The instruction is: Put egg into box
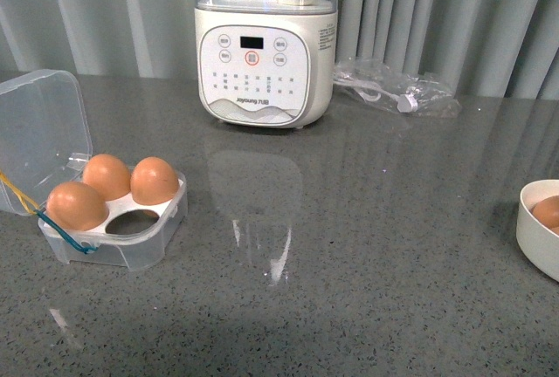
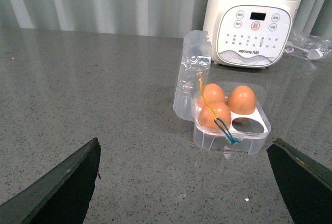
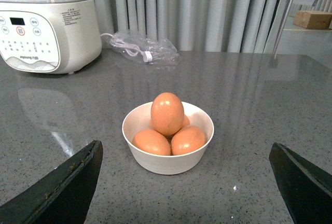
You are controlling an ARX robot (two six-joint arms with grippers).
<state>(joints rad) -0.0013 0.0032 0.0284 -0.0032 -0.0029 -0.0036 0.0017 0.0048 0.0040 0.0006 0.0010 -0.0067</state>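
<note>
Pre-grasp step: right gripper (image 3: 185,150) spread wide and empty, facing the egg (image 3: 167,113) atop the bowl (image 3: 155,166). Left gripper (image 2: 185,145) likewise spread, empty. Box (image 1: 144,253) sits lid-up with 3 eggs (image 1: 155,181) inside (1 hole (image 1: 133,222) free). Next: lower over the egg, pinch gently.

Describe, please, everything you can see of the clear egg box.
The egg box is small, square, round-cornered clear plastic. Its hinged lid stands open at its left. The white four-hole tray holds three brown eggs; the front-right hole is empty. Yellow and blue elastic bands trail over its left side. It sits on the grey counter.
</note>
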